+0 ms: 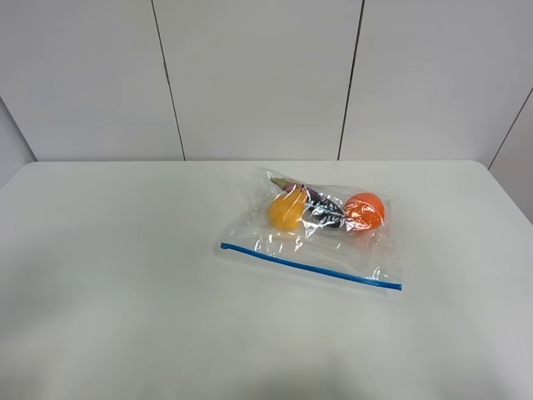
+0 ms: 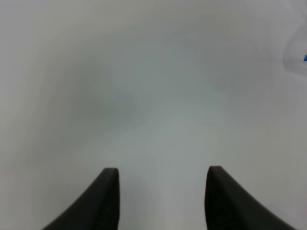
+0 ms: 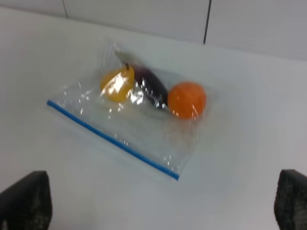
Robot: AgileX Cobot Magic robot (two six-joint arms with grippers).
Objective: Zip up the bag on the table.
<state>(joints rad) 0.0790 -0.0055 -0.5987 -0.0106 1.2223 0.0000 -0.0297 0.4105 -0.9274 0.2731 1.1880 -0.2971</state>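
Observation:
The bag (image 1: pixel 333 243) lies flat on the white table (image 1: pixel 125 275), right of centre, its blue zipper strip (image 1: pixel 308 266) along the near edge. Through the clear plastic I see a yellow pear (image 1: pixel 286 210), a dark item (image 1: pixel 323 210) and an orange ball (image 1: pixel 364 212). Neither arm shows in the exterior high view. In the right wrist view the bag (image 3: pixel 139 129) lies ahead of my right gripper (image 3: pixel 160 191), which is wide open and empty, well short of the zipper strip (image 3: pixel 110 139). My left gripper (image 2: pixel 162 171) is open over bare table, with only a blue sliver of the zipper strip (image 2: pixel 305 58) at the picture's edge.
A pale panelled wall (image 1: pixel 258 75) stands behind the table's far edge. The table's rounded far right corner (image 1: pixel 479 165) lies beyond the bag. White tabletop stretches to the left of the bag and in front of it.

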